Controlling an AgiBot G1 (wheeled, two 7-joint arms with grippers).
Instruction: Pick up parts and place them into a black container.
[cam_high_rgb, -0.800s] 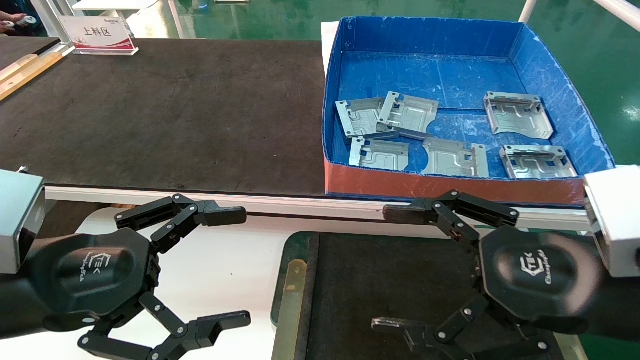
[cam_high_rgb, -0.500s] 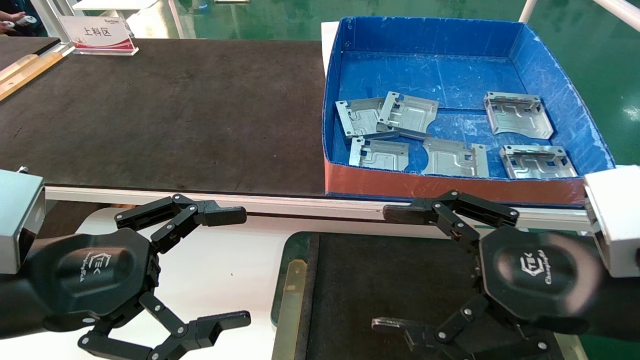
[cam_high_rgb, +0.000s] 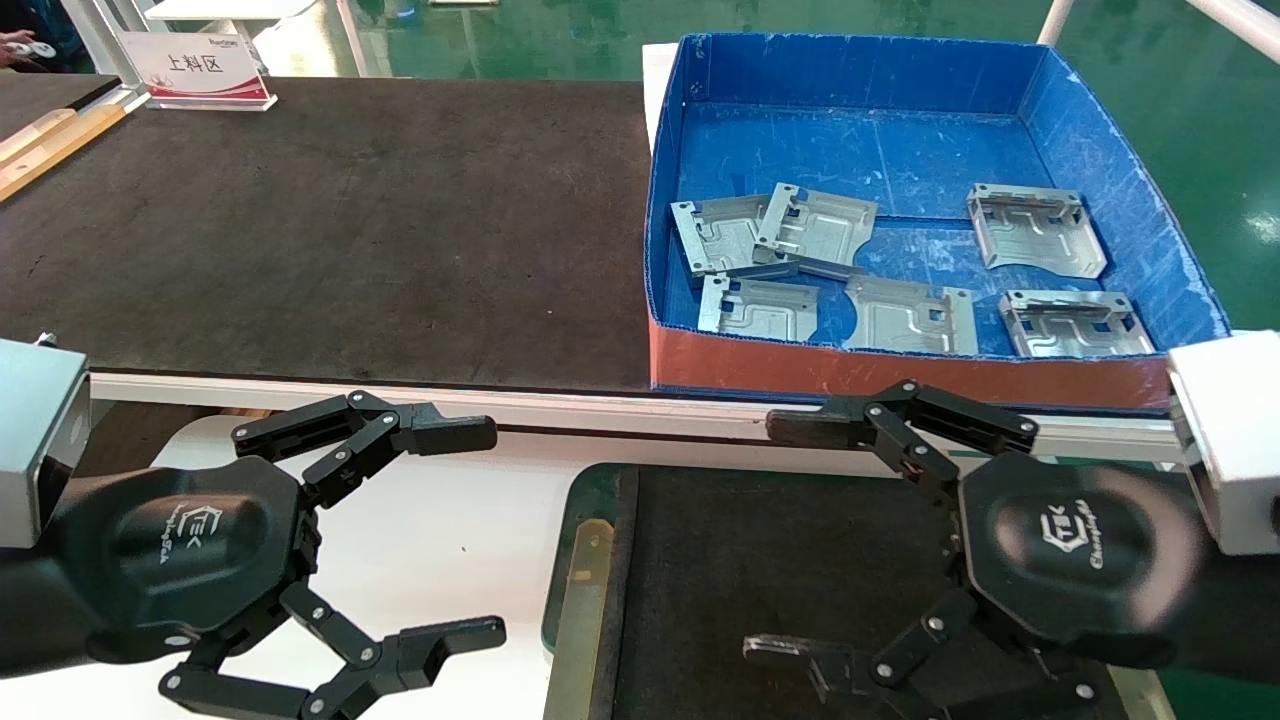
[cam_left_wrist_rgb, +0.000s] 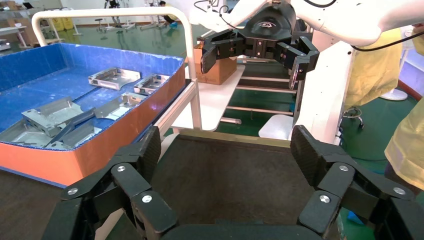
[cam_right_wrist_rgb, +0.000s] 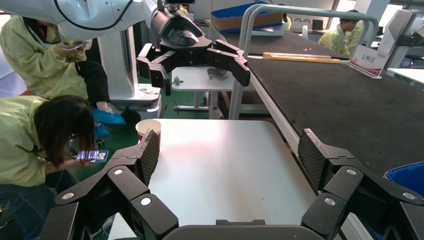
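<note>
Several silver-grey stamped parts (cam_high_rgb: 820, 225) lie in the blue box (cam_high_rgb: 880, 130) with a red front at the far right; they also show in the left wrist view (cam_left_wrist_rgb: 55, 112). The black container (cam_high_rgb: 760, 560), a flat tray with a dark-green rim, lies empty at the near centre and shows in the left wrist view (cam_left_wrist_rgb: 225, 180). My left gripper (cam_high_rgb: 480, 535) is open and empty over the white table, left of the tray. My right gripper (cam_high_rgb: 775, 540) is open and empty above the tray's right half. Both face each other.
A large black mat (cam_high_rgb: 330, 230) covers the bench left of the blue box. A white sign (cam_high_rgb: 200, 65) stands at its far left. A brass strip (cam_high_rgb: 585, 590) lies on the tray's left rim. A paper cup (cam_right_wrist_rgb: 148, 127) stands on the white table (cam_right_wrist_rgb: 225, 170); people sit beside it.
My left gripper has closed very slightly. The right gripper, the parts and the tray have not moved.
</note>
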